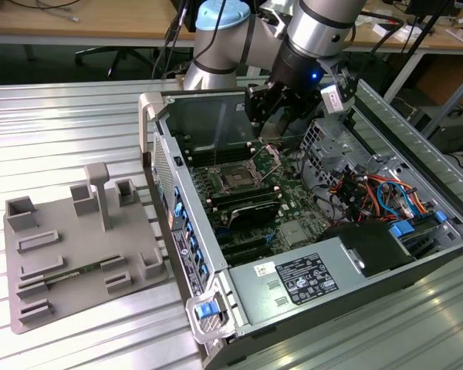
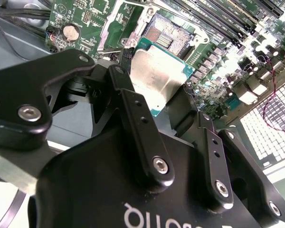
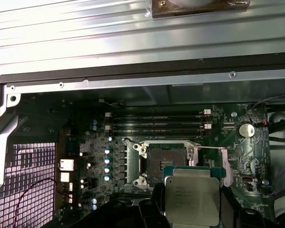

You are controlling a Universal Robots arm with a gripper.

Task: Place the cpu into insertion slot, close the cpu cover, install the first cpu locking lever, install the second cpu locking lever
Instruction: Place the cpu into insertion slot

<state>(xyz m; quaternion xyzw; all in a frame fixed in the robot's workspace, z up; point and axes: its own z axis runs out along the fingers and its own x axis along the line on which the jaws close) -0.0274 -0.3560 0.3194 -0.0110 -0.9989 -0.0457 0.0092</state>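
The gripper (image 2: 154,90) pinches the cpu (image 2: 156,76) by two opposite edges, its silver top showing between the black fingers (image 2: 133,109). The chip hangs beside the uncovered insertion slot (image 3: 166,156), apart from it, above the motherboard (image 3: 247,156) inside the open computer case (image 1: 170,185).

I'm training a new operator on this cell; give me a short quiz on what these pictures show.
1. True or false: the hand grips the cpu by its edges.
2. The insertion slot is: A) empty, pins exposed; B) filled by a chip; C) under a heatsink.
3. Fill in: the grey fixture tray lies to the exterior view's ___ of the computer case.
Key: 1 true; 2 A; 3 left.
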